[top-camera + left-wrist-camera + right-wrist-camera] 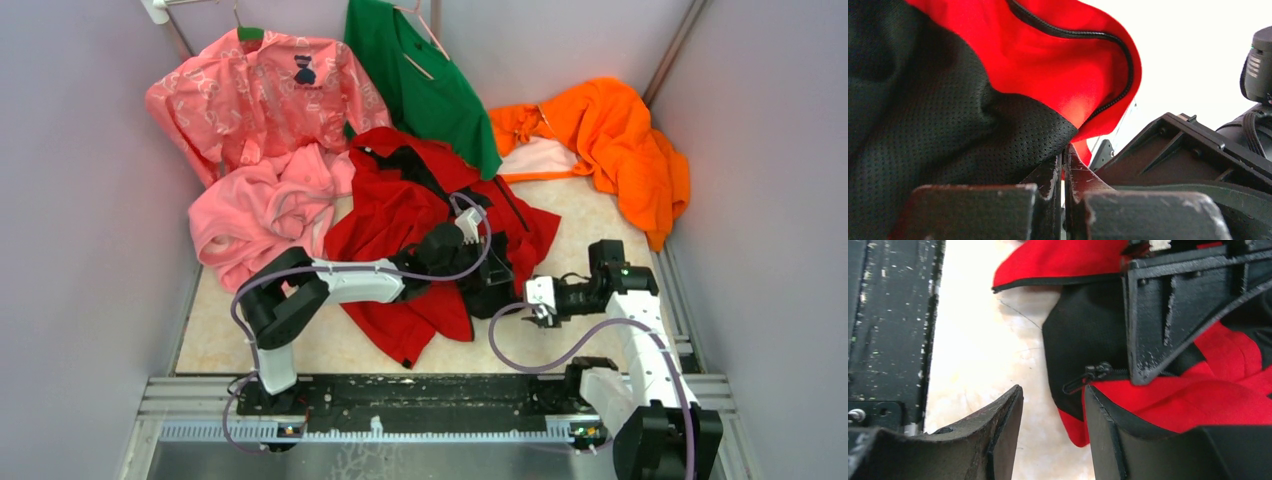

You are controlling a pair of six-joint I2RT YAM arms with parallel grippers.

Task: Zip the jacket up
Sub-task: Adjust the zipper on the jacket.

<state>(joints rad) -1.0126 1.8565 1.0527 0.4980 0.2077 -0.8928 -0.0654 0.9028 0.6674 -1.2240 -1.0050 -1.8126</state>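
Red thin fabric of the jacket (390, 215) is being observed lying crumpled at the middle of the table (590, 215), its front open and its dark mesh lining (948, 115) turned outward. The left gripper (1064, 155) is being held clenched over the table's middle. A sliver of the jacket's red edge is being pinched between its fingers, with the lining bunched against them. The dark zipper (1073, 34) is being seen curving along the lifted red flap above. The right gripper (1053, 405) is being held low toward the table's near edge, jaws apart and grasping nothing. A red corner of the hem is lying in the gap between them, and the zipper pull (1093, 374) is lying just beyond the fingertips. A pink fleece garment (255, 215) is lying at the table's left side, an orange garment (620, 140) at its far right corner, and a green garment (420, 70) is hanging over its far edge.
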